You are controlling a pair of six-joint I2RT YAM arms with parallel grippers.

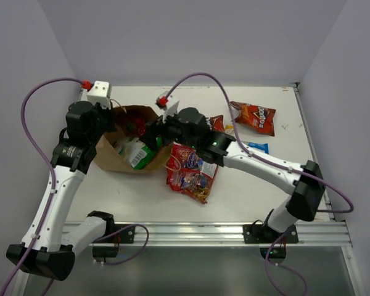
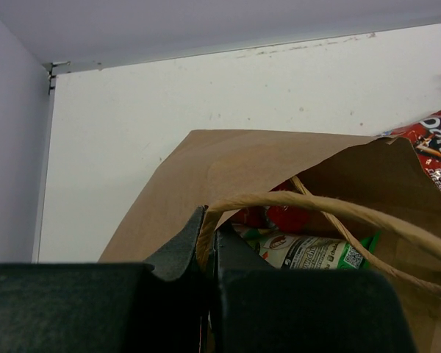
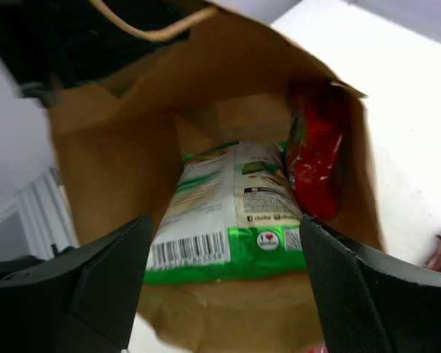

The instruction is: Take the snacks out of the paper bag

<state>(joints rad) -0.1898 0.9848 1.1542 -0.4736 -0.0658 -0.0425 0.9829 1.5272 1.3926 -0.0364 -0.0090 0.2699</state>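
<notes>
The left gripper (image 2: 208, 239) pinches the twisted handle (image 2: 316, 206) of the paper bag (image 2: 228, 165), which stands upright on the table (image 1: 259, 185), while the right gripper (image 3: 226, 237) stands spread at its mouth, flanking the white-green chip bag (image 3: 220, 191) inside.

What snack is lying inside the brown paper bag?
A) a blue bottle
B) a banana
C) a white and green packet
C: the right wrist view looks into the paper bag and shows the white-green chip bag lying inside, beside a red packet.
</notes>
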